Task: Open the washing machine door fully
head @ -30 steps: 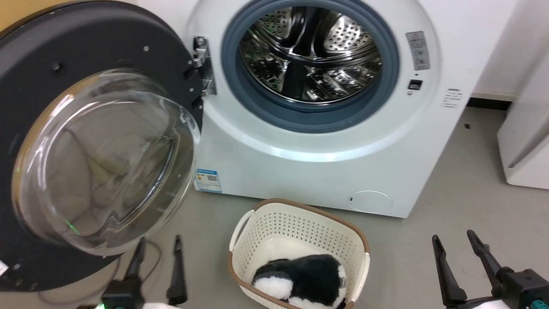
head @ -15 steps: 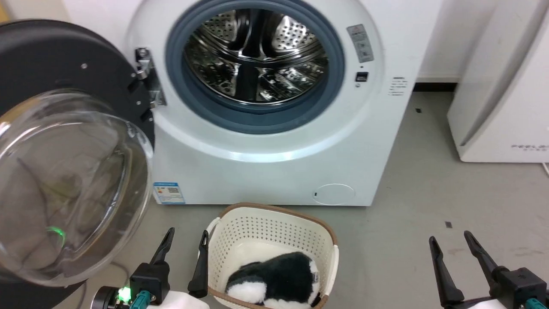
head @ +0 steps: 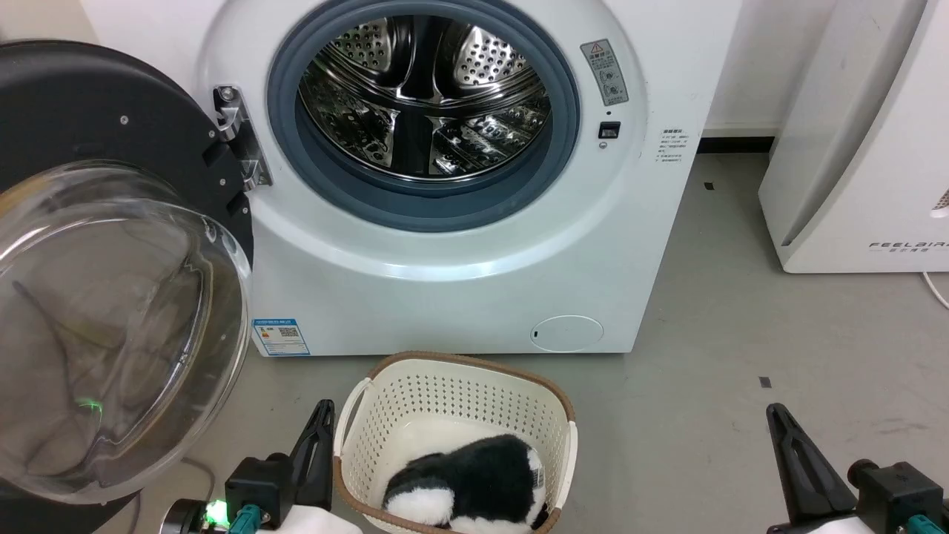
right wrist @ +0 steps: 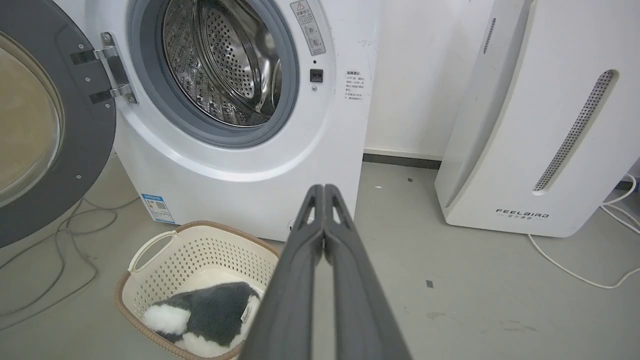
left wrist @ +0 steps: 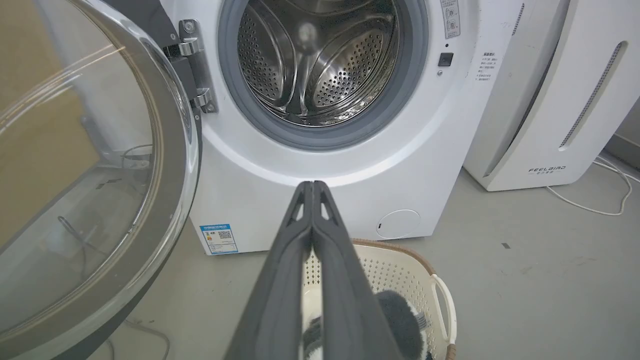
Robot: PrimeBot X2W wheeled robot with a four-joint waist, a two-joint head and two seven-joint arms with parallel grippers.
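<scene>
The washing machine door [head: 111,326] stands swung wide to the left on its hinge [head: 237,141], its black rim around a bulging clear glass bowl facing me. It also appears at the left as the door [left wrist: 90,175] and the door [right wrist: 45,140]. The steel drum mouth [head: 422,104] with its grey rubber ring lies uncovered. My left gripper [head: 324,408] is low, between the door's lower edge and a basket, shut on nothing and apart from the door; its tips [left wrist: 313,185] meet. My right gripper [head: 775,411] hangs over bare floor at the lower right, shut and empty, tips [right wrist: 324,189] pressed together.
A cream perforated basket [head: 460,386] holding a black-and-white plush toy [head: 474,482] sits on the floor before the machine. A white air purifier [head: 852,148] stands to the right with a cable [right wrist: 575,270]. Loose cables [right wrist: 65,240] lie under the door.
Both grippers have gone from open to shut. The head camera has turned rightward, sliding the machine and door left in the picture. The door keeps its angle to the machine.
</scene>
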